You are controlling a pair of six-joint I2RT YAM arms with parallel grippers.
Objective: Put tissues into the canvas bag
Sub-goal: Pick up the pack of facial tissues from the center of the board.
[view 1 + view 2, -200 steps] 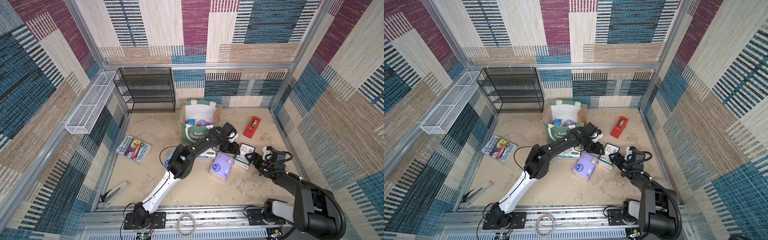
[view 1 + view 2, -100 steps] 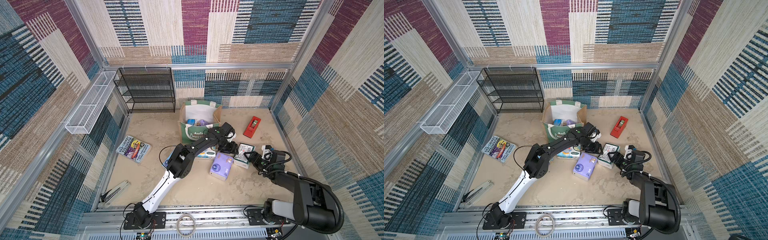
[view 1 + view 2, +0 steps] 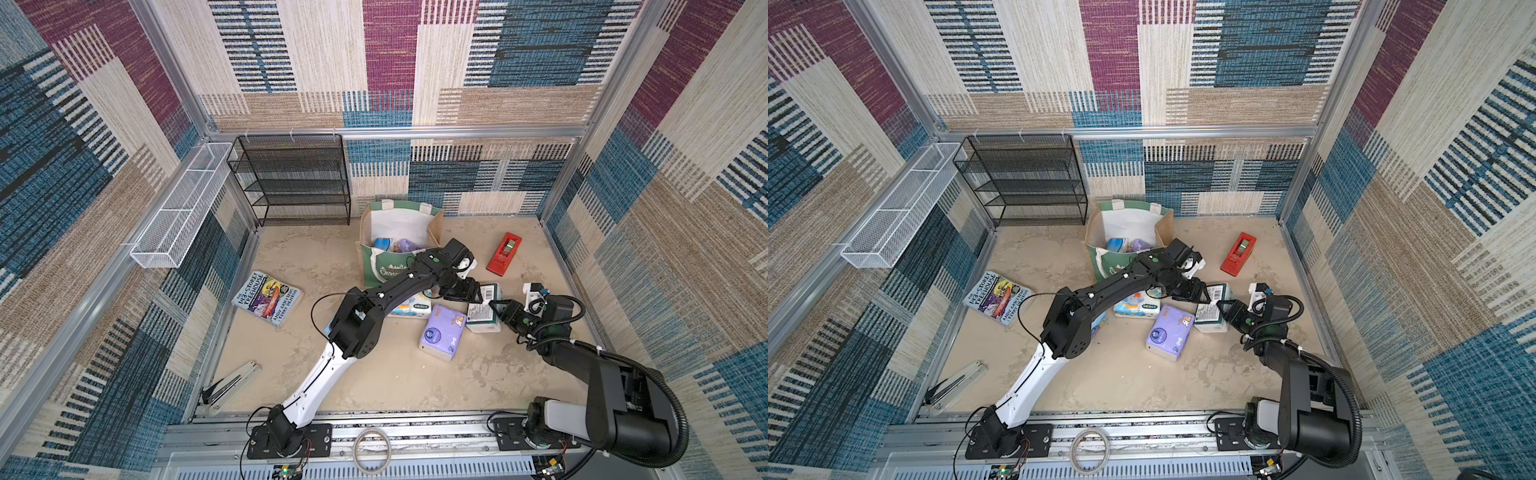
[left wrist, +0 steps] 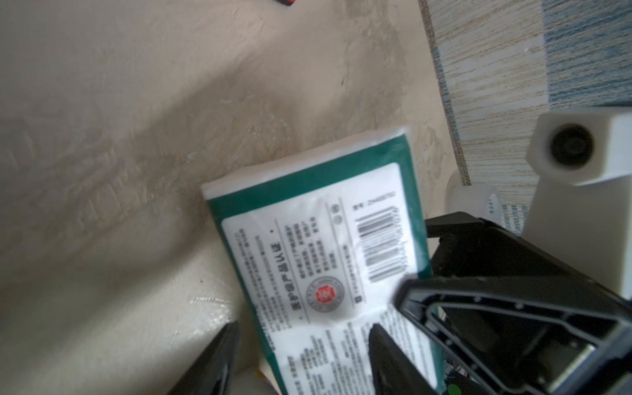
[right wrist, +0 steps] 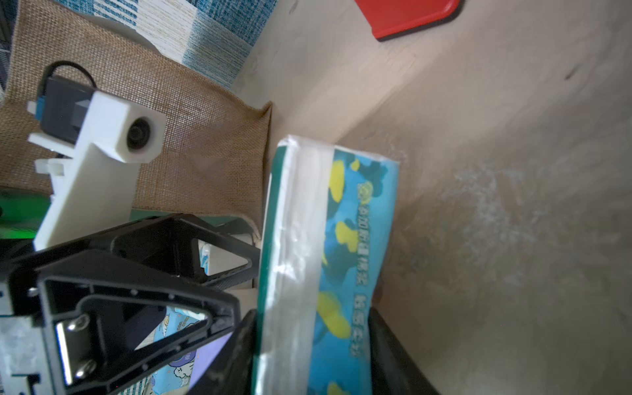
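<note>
Slick plastic wrap worries us: the green-and-white tissue pack (image 3: 482, 313), propped on the tabletop (image 3: 374, 374) right of centre in both top views, could slip or twist if both arms pull. The right gripper (image 3: 493, 306) pinches its two faces with narrowed jaws. The left gripper (image 3: 478, 296), half open, touches one corner, but we cannot tell if it holds. The canvas bag (image 3: 376, 268) stands nearby, to the upper left.

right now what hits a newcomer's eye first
The left pincer and right pincer meet at the green-and-white tissue pack, right of centre, the right one closed on it. Behind them the canvas bag stands open, a blue pack and a lilac pack inside.
</note>
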